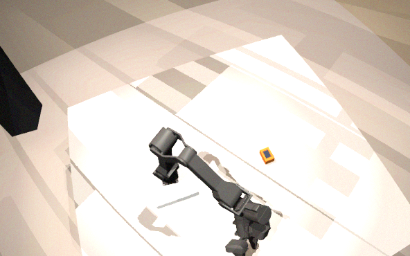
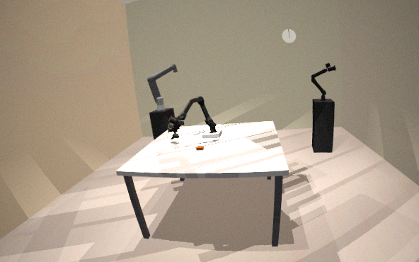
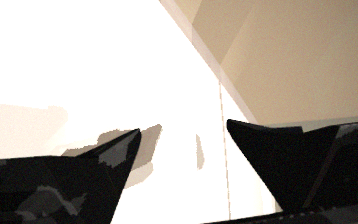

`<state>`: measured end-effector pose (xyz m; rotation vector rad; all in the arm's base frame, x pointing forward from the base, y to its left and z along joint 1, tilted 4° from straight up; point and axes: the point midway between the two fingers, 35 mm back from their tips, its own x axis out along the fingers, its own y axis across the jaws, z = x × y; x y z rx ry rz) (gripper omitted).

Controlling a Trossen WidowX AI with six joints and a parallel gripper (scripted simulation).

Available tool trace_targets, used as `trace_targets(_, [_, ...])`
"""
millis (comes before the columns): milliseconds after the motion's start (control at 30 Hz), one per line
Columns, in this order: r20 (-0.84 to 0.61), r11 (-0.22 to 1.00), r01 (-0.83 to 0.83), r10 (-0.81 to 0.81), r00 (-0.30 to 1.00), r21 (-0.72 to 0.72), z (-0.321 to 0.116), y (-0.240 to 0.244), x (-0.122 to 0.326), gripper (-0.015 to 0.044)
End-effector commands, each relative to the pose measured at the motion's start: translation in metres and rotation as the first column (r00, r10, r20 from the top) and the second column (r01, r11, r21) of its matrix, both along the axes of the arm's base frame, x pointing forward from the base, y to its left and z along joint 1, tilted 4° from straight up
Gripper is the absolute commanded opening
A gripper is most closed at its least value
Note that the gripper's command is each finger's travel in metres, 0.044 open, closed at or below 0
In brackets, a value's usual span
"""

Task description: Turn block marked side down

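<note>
An orange block (image 1: 266,160) (image 2: 199,148) lies flat on the white table (image 1: 255,114) (image 2: 204,174), right of the arm in the top view. A dark blue rectangle, its marked side, faces up. My gripper (image 1: 246,246) (image 2: 175,137) (image 3: 183,127) is open and empty. It hangs low over the table, away from the block, at the lower edge of the top view and left of the block in the exterior view. The wrist view shows bright table and shadows between the spread fingers; the block is not in that view.
The arm's pale base plate (image 2: 211,135) stands near the table's far side. A black pedestal (image 1: 12,97) stands off the table. The exterior view shows a pedestal with a black arm (image 2: 323,127) at the right and another pedestal (image 2: 159,124) with a grey arm behind.
</note>
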<state>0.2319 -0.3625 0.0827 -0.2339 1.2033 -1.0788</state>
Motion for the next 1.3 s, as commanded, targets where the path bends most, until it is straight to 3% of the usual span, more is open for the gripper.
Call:
trace_targets(0, [0.021, 0.980, -0.157, 0.156, 0.988, 0.125, -0.004, 0.041, 0.063, 0.0440])
trace_targets(400, [0.074, 0.766, -0.446, 0.468, 0.881, 0.462, -0.008, 0.205, 0.171, 0.0440])
trace_targets(767, [0.018, 0.509, -0.463, 0.659, 0.752, 0.726, 0.007, 0.368, 0.175, 0.0440])
trace_targets(967, [0.013, 0.497, -0.458, 0.667, 0.745, 0.738, 0.008, 0.376, 0.173, 0.0440])
trace_targets(1100, [0.013, 0.497, -0.458, 0.667, 0.745, 0.737, -0.024, 0.374, 0.173, 0.0440])
trace_targets(1267, [0.013, 0.497, -0.458, 0.667, 0.745, 0.737, -0.027, 0.374, 0.173, 0.0440])
